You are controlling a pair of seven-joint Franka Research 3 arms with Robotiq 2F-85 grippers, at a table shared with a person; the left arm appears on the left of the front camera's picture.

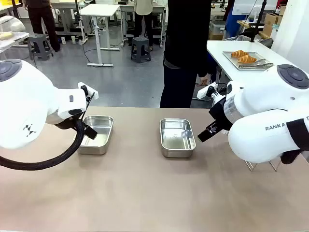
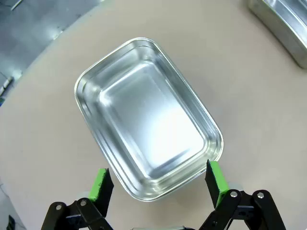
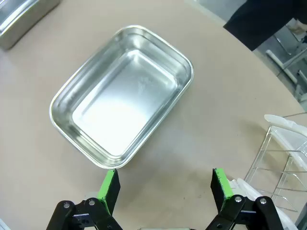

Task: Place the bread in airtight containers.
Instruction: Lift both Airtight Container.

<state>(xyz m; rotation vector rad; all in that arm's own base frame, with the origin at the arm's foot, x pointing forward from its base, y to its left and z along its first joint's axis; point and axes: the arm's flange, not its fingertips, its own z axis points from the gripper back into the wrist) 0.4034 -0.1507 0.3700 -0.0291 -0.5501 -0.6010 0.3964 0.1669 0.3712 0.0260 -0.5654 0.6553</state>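
1. Steel tins on table (image 1: pixel 145 193), lidless, empty, awaiting bread: left tin (image 1: pixel 96 134), right tin (image 1: pixel 177 137).
2. Croissants (image 1: pixel 244 57): on tray (image 1: pixel 260 65), far table, close together.
3. Left gripper (image 2: pixel 160 179), right gripper (image 3: pixel 165 184): spread, empty, each poised by its tin.

On beige table (image 1: pixel 145 193): left tin (image 1: pixel 96 134) near left edge, middle tin (image 1: pixel 177 137) about centre, toward far edge. Well apart, both upright, lidless, empty. Wire rack (image 3: pixel 283 139) by right edge.
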